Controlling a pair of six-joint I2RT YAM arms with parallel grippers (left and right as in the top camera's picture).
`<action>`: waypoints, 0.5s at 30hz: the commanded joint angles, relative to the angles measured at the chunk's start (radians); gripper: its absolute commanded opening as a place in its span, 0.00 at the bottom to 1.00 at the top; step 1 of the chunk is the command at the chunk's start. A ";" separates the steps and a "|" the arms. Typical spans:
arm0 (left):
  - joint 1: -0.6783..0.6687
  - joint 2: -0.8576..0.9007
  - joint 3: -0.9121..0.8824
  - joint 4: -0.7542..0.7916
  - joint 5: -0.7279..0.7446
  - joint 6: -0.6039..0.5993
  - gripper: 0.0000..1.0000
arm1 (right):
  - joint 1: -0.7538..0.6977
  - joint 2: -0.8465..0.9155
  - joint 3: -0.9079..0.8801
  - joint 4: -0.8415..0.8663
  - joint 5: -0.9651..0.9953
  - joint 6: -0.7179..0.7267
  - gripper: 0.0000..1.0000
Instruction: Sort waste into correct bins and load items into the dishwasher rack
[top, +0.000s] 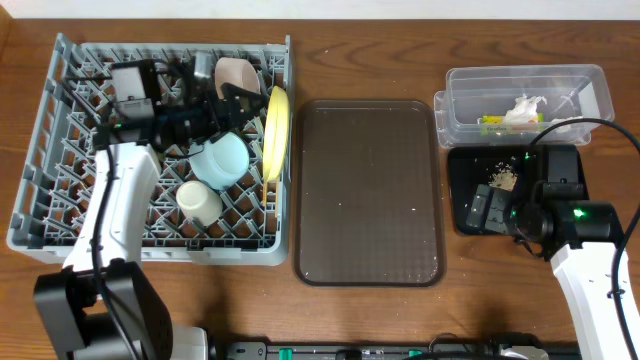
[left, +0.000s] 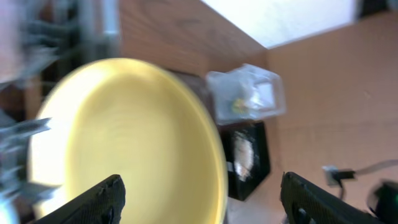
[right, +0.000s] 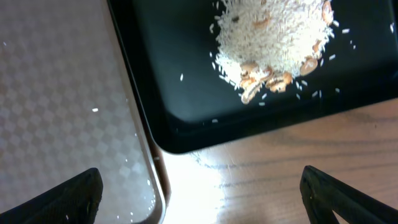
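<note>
Yellow plate (top: 277, 128) — round, glossy, standing on edge.

Robot test bench staged as a dishwashing station. A wooden counter (top: 380, 60) carries a grey commercial dishwasher rack (top: 170, 258) at 9 o'clock, a brown serving tray (top: 368, 190) in the middle, and a clear tub (top: 470, 95) above a black tray (top: 465, 170) at 3 o'clock. The left arm (top: 120, 210) and right arm (top: 590, 265), both white and black, reach in from the 6 o'clock edge.
</note>
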 joint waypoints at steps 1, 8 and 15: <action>0.021 -0.065 -0.008 -0.056 -0.181 0.074 0.82 | -0.015 -0.002 0.005 0.023 0.000 -0.005 0.99; 0.016 -0.201 -0.008 -0.248 -0.619 0.161 0.84 | -0.006 -0.002 0.005 0.219 -0.146 -0.005 0.98; 0.016 -0.251 -0.008 -0.536 -0.888 0.101 0.91 | 0.023 0.024 0.005 0.381 -0.161 -0.118 0.94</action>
